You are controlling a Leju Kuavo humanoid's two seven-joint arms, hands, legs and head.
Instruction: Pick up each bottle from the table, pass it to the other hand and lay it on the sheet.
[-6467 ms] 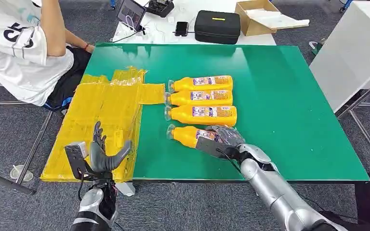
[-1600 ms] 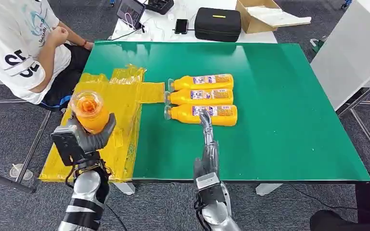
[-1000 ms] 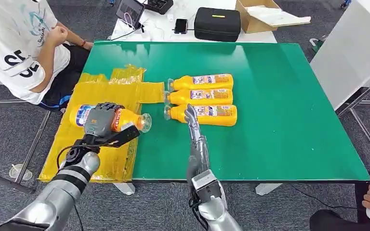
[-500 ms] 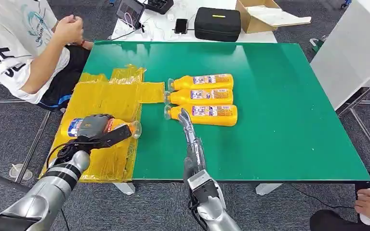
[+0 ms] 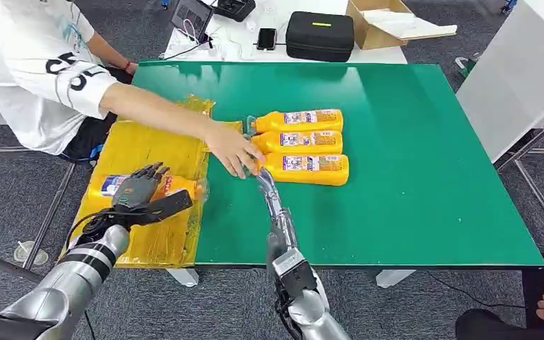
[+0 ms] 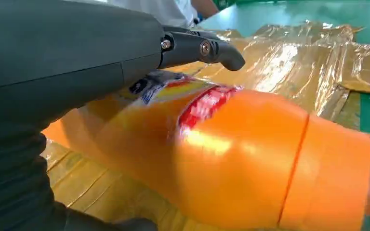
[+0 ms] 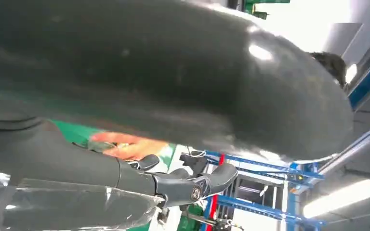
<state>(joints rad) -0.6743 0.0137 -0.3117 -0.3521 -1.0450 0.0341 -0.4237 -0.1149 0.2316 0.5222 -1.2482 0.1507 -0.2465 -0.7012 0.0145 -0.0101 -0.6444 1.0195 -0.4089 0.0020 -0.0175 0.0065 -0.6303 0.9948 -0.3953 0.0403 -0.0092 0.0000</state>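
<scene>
We let the orange bottle settle flat on the yellow sheet under our left hand, fingers spread and releasing, while our empty right hand, fingers straight, waits near the person's hand.

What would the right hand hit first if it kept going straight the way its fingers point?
Most likely the person's hand, lying right past the right hand over the neck of the nearest bottle. Depth is unclear from above.

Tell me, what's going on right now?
Left hand open over bottle lying on yellow sheet. Right hand open, empty. Person's hand reaching among remaining bottles.
</scene>
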